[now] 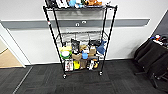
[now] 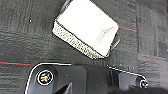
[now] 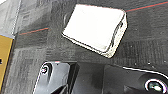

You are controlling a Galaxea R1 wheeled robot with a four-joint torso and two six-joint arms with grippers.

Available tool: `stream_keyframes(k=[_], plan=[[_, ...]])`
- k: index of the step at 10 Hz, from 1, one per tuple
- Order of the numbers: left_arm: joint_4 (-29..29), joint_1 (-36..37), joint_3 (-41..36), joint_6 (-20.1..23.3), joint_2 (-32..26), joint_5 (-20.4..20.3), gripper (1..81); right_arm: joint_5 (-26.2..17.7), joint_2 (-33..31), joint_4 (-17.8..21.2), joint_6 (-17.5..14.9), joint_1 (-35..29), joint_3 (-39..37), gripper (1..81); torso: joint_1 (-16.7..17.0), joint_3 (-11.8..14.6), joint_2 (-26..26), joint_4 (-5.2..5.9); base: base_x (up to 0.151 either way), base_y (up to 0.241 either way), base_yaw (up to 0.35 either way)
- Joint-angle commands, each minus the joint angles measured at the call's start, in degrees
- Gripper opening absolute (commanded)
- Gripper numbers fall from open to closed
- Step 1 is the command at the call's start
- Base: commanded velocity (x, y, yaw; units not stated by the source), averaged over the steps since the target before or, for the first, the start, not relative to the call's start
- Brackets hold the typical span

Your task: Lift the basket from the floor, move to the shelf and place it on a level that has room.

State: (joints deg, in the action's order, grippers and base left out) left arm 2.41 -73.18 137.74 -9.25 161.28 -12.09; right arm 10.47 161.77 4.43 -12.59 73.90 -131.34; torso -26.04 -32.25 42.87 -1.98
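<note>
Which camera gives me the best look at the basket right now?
The left wrist view: the basket lies on the dark carpet with its cream lining and one speckled woven side both plain. The right wrist view also has it, mostly lining with one side edge-on. The head view faces the shelf instead.

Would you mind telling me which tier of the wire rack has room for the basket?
The second tier from the top of the rack: its grey mesh looks bare, while the top tier and the lower tiers carry things.

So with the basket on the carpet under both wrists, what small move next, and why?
Probably lower both arms toward the basket: it lies empty on the dark carpet, apart from the arms, while the shelf stands ahead with its second tier looking free.
</note>
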Motion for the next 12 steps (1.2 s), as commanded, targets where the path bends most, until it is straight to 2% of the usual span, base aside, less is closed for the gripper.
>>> stream_keyframes(k=[1,2,3,5,9,10,12], plan=[[2.3,5.4,-5.5,-0.2,-3.9,7.3,81.1,-3.0,-0.7,0.1,0.5,-2.5,0.7,81.1,-3.6,0.0,5.6,-1.38,0.0,0.0,0.0],[2.9,5.8,-5.4,-0.2,-3.9,7.6,81.1,-2.9,-0.7,0.1,0.5,-2.5,0.6,81.1,-4.7,-3.1,7.4,-0.11,0.0,0.0,0.0],[3.1,6.4,-5.3,-0.2,-3.9,8.2,81.1,-2.9,-0.7,0.1,0.5,-2.5,0.8,81.1,-5.9,-5.5,9.2,-0.39,0.0,0.0,0.0],[3.7,6.9,-5.3,-0.2,-3.9,10.1,81.1,-2.9,-0.6,0.1,0.6,-2.7,1.1,81.1,-7.7,-7.7,12.2,-0.61,0.0,0.0,0.0],[4.1,7.4,-5.1,-0.2,-4.3,10.1,81.1,-2.9,-0.9,0.1,0.6,-2.7,1.0,81.1,-12.7,-14.8,20.0,-0.61,0.0,0.0,0.0],[4.1,7.8,-5.1,-0.2,-4.4,10.1,81.1,-2.9,-0.9,0.1,1.2,-2.7,1.0,81.1,-13.9,-11.3,21.9,-0.61,0.0,0.0,0.0],[5.3,9.7,-5.1,-0.2,-4.7,11.6,81.1,-3.0,-0.9,0.1,1.3,-2.7,1.2,81.1,-15.9,-13.2,24.9,-0.61,0.0,0.0,0.0]])
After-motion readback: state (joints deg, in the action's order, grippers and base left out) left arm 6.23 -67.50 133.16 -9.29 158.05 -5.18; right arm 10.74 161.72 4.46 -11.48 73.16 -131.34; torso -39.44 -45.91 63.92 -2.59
